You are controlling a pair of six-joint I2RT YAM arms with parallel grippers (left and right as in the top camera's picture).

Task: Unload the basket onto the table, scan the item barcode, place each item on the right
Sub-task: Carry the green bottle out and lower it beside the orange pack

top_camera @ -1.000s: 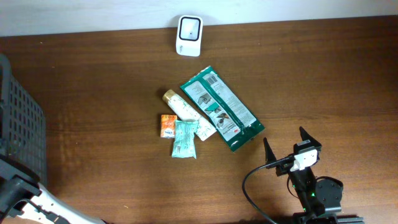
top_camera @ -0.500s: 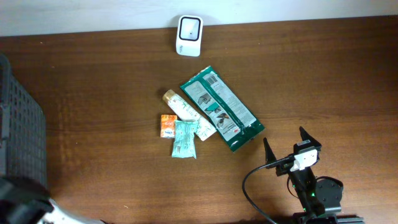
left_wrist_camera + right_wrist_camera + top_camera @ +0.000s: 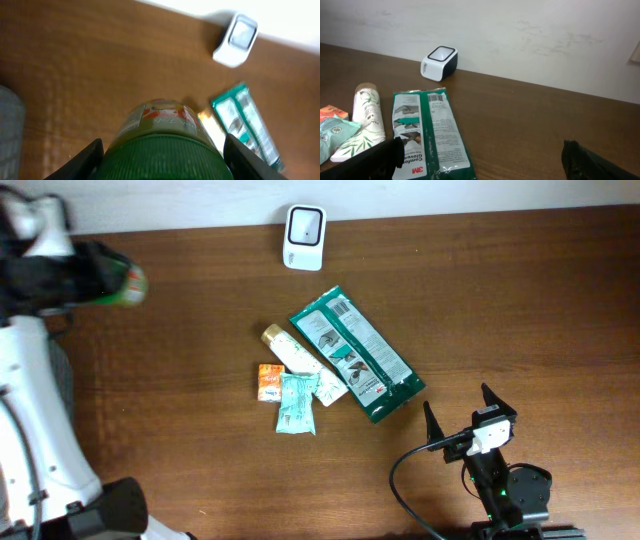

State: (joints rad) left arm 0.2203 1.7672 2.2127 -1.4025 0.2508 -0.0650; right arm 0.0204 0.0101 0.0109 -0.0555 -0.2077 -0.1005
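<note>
My left gripper (image 3: pixel 108 282) is shut on a green-capped bottle (image 3: pixel 128 283) with a red and white label, held in the air over the table's far left. In the left wrist view the ribbed green cap (image 3: pixel 162 152) fills the space between both fingers (image 3: pixel 85 160). The white barcode scanner (image 3: pixel 304 237) stands at the table's far edge, up and to the right of the bottle in the left wrist view (image 3: pixel 236 40). My right gripper (image 3: pixel 458 412) rests open at the near right, nothing between its fingers (image 3: pixel 377 157).
In the middle of the table lie a green glove pack (image 3: pixel 352 355), a white tube (image 3: pixel 300 360), an orange packet (image 3: pixel 270 382) and a teal sachet (image 3: pixel 297 402). A dark mesh basket (image 3: pixel 7 130) stands at the left edge.
The left arm has swung up from the near left corner to the far left, carrying the green-capped bottle. The right arm and the items on the table have not moved.
</note>
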